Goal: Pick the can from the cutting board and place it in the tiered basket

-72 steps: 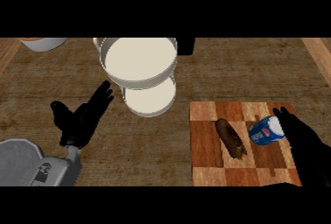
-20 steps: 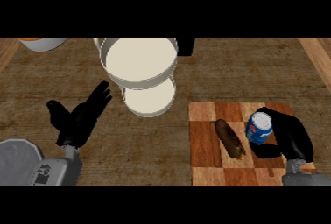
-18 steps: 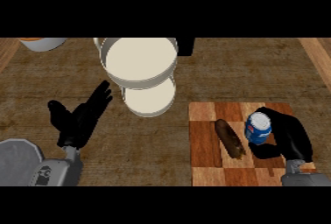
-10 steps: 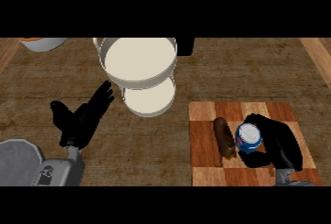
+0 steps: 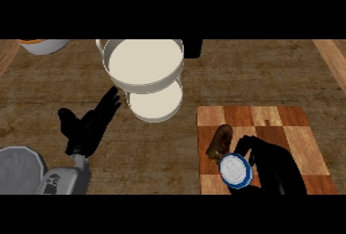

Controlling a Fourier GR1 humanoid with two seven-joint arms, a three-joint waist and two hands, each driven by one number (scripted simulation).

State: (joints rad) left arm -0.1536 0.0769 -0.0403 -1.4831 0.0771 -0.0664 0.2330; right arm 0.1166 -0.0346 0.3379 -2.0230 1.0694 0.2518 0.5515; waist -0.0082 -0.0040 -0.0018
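From my seat I only get the can's (image 5: 236,170) round end; the right hand (image 5: 273,164) wraps over the rest. The brown thing (image 5: 219,139) beside it is maybe a sausage, can't tell. Far left, a bowl (image 5: 44,45) is clipped by the top edge.

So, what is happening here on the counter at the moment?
The robot's right hand is curled round the blue can at the near end of the cutting board. The can is tilted, with its white end facing the view. A brown object lies on the board right beside it. The can is not yet in the tiered basket, which stands further back to the left. The left hand is open over the counter and holds nothing.
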